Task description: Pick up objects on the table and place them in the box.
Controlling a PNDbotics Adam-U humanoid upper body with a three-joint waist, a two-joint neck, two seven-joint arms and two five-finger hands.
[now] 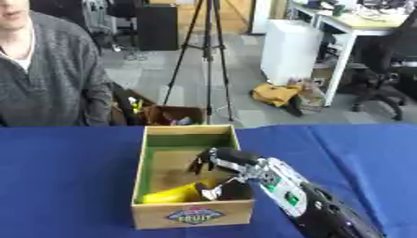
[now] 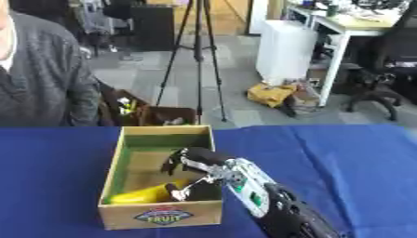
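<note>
Yellow object (image 1: 169, 195) sits inside the box (image 1: 139, 176), on the floor at the near-left corner, against the front wall. Elongated and slightly curved, plain yellow, smooth-looking; can't make out more than that. Long axis runs roughly left-right along the front wall, right end angled a bit up and away from the wall. Left end is down by the green-lined left wall; right end reaches toward the thumb of the right hand (image 1: 224, 163).

Right hand is over the box interior, arm coming in from the lower right corner across the box's right wall. Fingers are bent and point down into the box, spread apart rather than clenched. Thumb hangs low just beside the yellow object's right end; can't tell if it's touching. Nothing visibly gripped, so it reads as released.

Box is an open-top cardboard fruit box, green lining on the inside walls, brown floor, diamond-shaped "FRUIT" label (image 2: 164, 215) on the near face. It stands on the blue tablecloth (image 1: 65, 176), left of centre in both eye views.

Left hand shows in neither view.

Beyond the far table edge: a tripod (image 1: 208, 56) on the floor.
</note>
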